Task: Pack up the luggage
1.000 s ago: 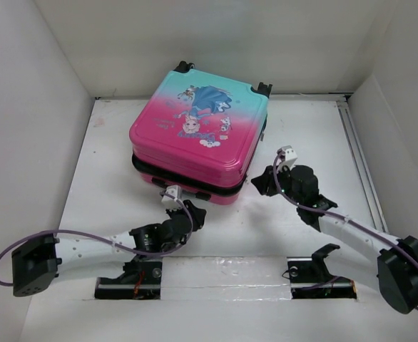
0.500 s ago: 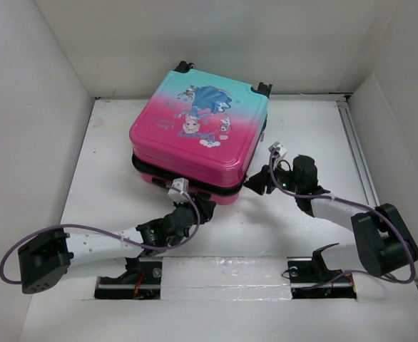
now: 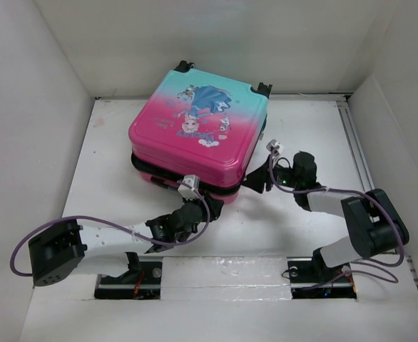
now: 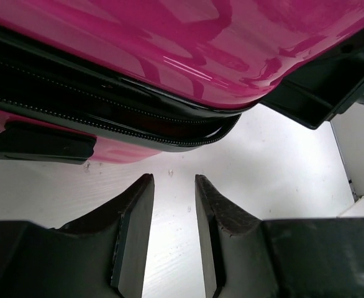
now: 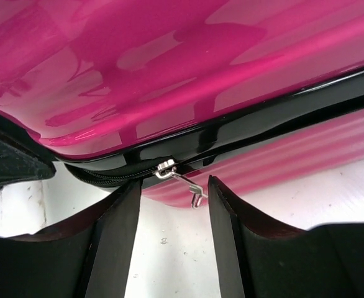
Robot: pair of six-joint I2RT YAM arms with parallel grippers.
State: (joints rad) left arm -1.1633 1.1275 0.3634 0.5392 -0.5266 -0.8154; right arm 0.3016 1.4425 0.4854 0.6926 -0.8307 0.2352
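Suitcase [image 3: 198, 132] lies flat on table [image 3: 302, 128], wheels at its far end, long axis near-far, slightly skewed. Left gripper [image 4: 172, 179] at its near pink edge, released, empty. Right gripper [image 5: 174, 181] at its near-right corner, released, zipper pull [image 5: 183, 181] hanging in the gap, ungripped.

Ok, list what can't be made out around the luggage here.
- Inside the luggage: every view, its lid covers it.
- Zip pull: top view, too small, hidden by the right tool.
- Rest of the zip track: wrist views, cut off at frame edges.

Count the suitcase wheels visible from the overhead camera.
2: a left wheel and a right wheel, both on the far edge of the luggage. Others may be hidden.
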